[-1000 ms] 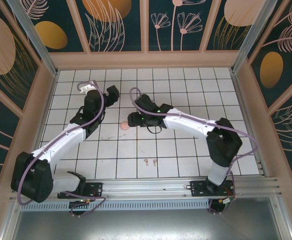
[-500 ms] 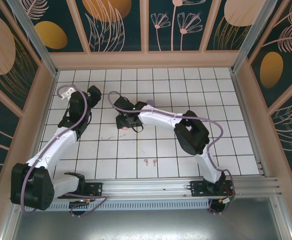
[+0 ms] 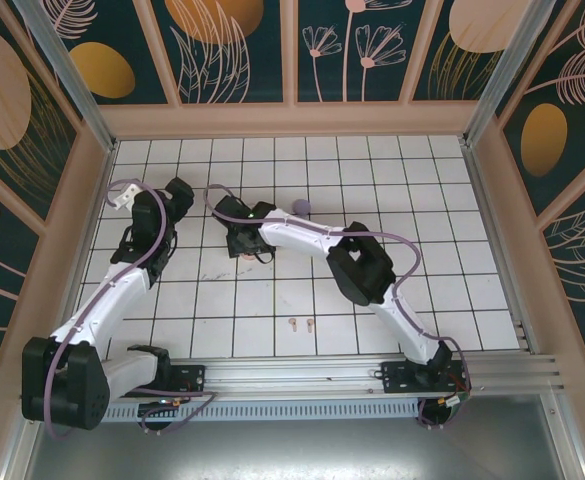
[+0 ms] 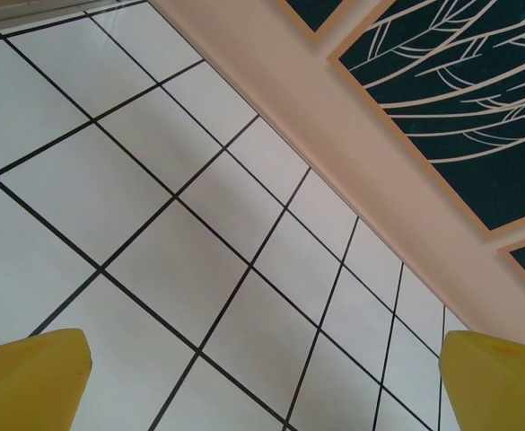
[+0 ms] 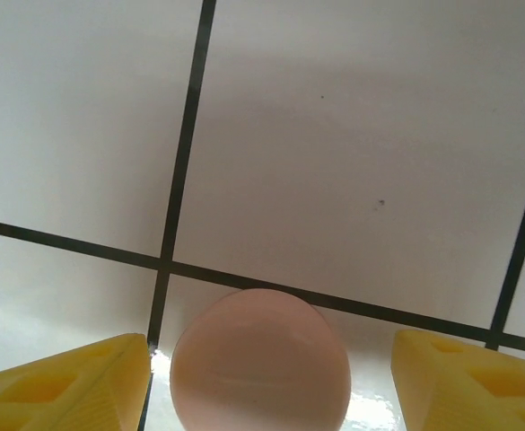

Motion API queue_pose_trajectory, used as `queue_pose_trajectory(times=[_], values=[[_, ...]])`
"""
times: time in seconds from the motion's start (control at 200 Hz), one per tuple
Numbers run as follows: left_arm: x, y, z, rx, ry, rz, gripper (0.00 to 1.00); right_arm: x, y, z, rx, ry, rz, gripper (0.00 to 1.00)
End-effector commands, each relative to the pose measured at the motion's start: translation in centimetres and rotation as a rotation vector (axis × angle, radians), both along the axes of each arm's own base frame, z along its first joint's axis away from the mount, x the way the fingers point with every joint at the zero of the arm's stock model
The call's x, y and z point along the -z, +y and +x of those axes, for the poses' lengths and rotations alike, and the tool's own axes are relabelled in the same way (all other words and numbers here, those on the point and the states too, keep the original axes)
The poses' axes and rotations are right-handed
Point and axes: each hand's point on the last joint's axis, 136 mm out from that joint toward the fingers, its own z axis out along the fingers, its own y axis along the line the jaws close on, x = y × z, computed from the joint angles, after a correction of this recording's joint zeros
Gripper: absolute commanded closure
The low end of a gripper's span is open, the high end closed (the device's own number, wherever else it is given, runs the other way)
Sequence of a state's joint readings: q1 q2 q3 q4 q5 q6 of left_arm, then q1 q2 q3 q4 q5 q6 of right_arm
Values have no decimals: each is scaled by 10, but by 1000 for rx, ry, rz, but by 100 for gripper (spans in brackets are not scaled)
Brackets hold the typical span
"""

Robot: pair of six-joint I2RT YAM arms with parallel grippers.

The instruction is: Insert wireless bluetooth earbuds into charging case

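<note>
A round pink charging case (image 5: 260,359) lies on the white grid floor between my right gripper's (image 5: 271,382) yellow fingertips (image 5: 74,382). There is a gap on each side and the jaws are open. In the top view the right gripper (image 3: 240,238) hovers low over that case (image 3: 244,254), left of centre. Two tiny pink earbuds (image 3: 293,323) (image 3: 310,323) lie side by side near the front edge, far from both grippers. My left gripper (image 3: 179,192) sits at the far left. In the left wrist view the left gripper (image 4: 262,382) stands wide open over bare tiles.
A small lilac rounded thing (image 3: 302,207) rests just behind the right forearm. The beige back wall (image 4: 406,180) runs close ahead of the left gripper. Beige walls (image 3: 62,250) box in the tiled floor, and a metal rail (image 3: 302,375) runs along the front.
The right arm has swung left and folded, bringing its gripper over the pink case. The left gripper has drawn back to the left, away from the centre.
</note>
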State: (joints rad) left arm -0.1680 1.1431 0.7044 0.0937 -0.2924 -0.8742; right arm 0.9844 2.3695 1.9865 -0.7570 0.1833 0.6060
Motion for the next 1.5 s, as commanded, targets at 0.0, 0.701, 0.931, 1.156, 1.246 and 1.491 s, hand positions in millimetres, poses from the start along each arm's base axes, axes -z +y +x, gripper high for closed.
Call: queue_pose_trajectory(times=[0.0, 0.701, 0.931, 1.156, 1.246, 1.491], values=[[-4, 4, -2, -16, -21, -19, 1, 7, -2, -7, 12, 11, -50, 29], [15, 9, -14, -70, 3, -109, 1, 21, 0, 1, 55, -6, -64, 39], [21, 2, -15, -49, -4, -158, 1, 15, 0, -1, 51, -7, -47, 58], [21, -8, -15, 9, -27, -182, 1, -8, -3, 0, 60, -33, 13, 65], [16, -10, -16, 31, -56, -186, 1, -23, -5, 2, 67, -51, 43, 65], [-4, -25, -18, 133, -146, -198, 1, -69, -19, 13, 97, -110, 136, 66]])
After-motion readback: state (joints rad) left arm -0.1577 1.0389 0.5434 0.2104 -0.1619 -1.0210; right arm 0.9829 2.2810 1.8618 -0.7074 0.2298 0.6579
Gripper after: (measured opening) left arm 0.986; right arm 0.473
